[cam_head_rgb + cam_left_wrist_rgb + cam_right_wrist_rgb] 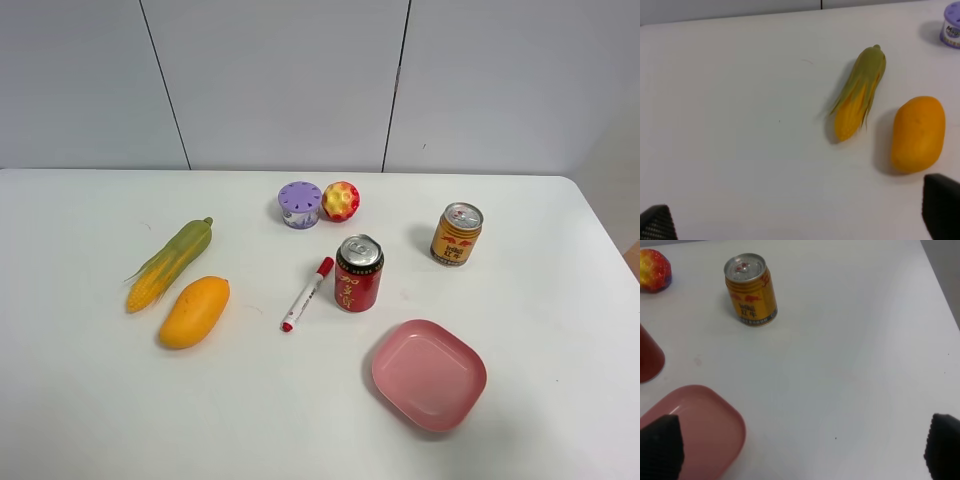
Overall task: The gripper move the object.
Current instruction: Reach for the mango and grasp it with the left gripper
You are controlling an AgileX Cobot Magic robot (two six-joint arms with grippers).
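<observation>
So your left gripper [800, 215] is hovering over the white counter [80, 400], and its black fingers [942, 205] are sitting wide apart, gripping nothing. The smooth orange-yellow oval mango [194, 312] [918, 134] is lying on its side on the left part of the counter, free of both fingers. In the left wrist view it's showing close to one fingertip. A green-husked yellow corn cob [170, 264] [859, 99] is lying just beside the mango, roughly parallel to it, with a slim gap between the two.

Your right gripper [802, 447] is doing the same thing, its fingers [944, 445] spread wide and not touching anything. It's hanging over the right side of the counter, near the shallow pink plastic plate [429, 374] [705, 425]. A gold drink can [457, 234] [750, 290] is standing upright farther out.

In the middle, a red drink can [359, 273] is standing upright, and a red-and-white marker pen [307, 294] is lying just left of it. Behind those, a round purple tub [300, 204] is sitting right beside a bumpy red-yellow ball [341, 201].
</observation>
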